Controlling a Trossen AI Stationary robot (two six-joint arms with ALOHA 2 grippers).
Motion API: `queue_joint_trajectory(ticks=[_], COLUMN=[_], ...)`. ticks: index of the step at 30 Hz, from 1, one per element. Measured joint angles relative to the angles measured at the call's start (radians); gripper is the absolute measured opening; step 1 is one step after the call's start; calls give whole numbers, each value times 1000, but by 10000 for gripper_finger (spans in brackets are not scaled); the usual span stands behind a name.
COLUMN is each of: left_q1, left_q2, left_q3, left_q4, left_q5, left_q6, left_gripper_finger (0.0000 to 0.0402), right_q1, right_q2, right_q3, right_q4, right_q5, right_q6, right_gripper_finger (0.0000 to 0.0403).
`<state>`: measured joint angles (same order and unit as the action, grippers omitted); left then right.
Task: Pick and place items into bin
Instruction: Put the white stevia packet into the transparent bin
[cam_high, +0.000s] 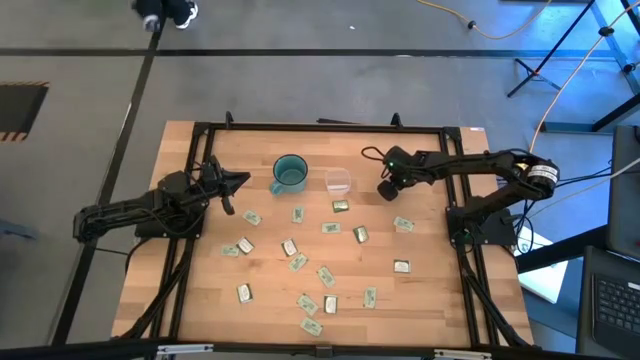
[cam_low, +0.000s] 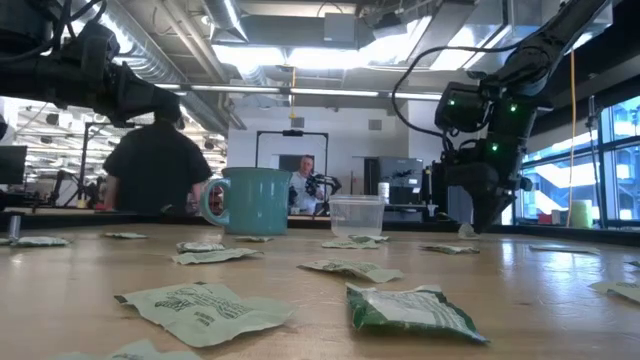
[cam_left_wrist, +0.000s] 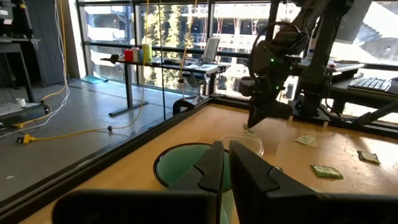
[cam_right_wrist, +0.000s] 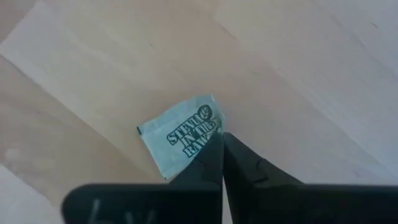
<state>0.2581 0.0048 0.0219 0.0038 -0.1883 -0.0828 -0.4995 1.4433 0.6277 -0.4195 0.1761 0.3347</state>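
The right arm reached in from the table's right side, elbow bent, its gripper (cam_high: 385, 190) pointing down near the far edge, just right of the clear plastic cup (cam_high: 338, 181). In the right wrist view its fingers (cam_right_wrist: 214, 163) were pinched together on the edge of a pale green packet (cam_right_wrist: 181, 135) lying flat on the wood — so it was clamped on that packet, still on the table. The left arm was held up on the left side, gripper (cam_high: 232, 184) closed on nothing, aimed toward the teal mug (cam_high: 289, 173).

Plenty of bare wood lay around the cup and along the right edge of the table (cam_high: 480, 300); the other packets (cam_high: 325, 276) were scattered across the middle and near side, mostly apart from each other.

The packets were flat, crinkly rectangles, some pale green, some shiny. The mug was smooth and glossy, the cup see-through.
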Motion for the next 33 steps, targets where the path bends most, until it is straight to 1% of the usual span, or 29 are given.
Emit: queue_joint_trajectory(ticks=[17, 24, 28, 33], left_q1=[0, 0, 0, 0], left_q2=[0, 0, 0, 0], left_q3=[0, 0, 0, 0], left_q4=[0, 0, 0, 0], left_q5=[0, 0, 0, 0], left_q6=[0, 0, 0, 0], left_gripper_finger=[19, 19, 19, 19], right_q1=[0, 29, 78, 161], right_q2=[-2, -3, -3, -4], right_q3=[14, 128, 220, 331], right_q4=[-5, -89, -108, -85], right_q5=[4, 7, 6, 6], right_q6=[-43, -80, -109, -162], right_gripper_finger=[2, 1, 1, 0])
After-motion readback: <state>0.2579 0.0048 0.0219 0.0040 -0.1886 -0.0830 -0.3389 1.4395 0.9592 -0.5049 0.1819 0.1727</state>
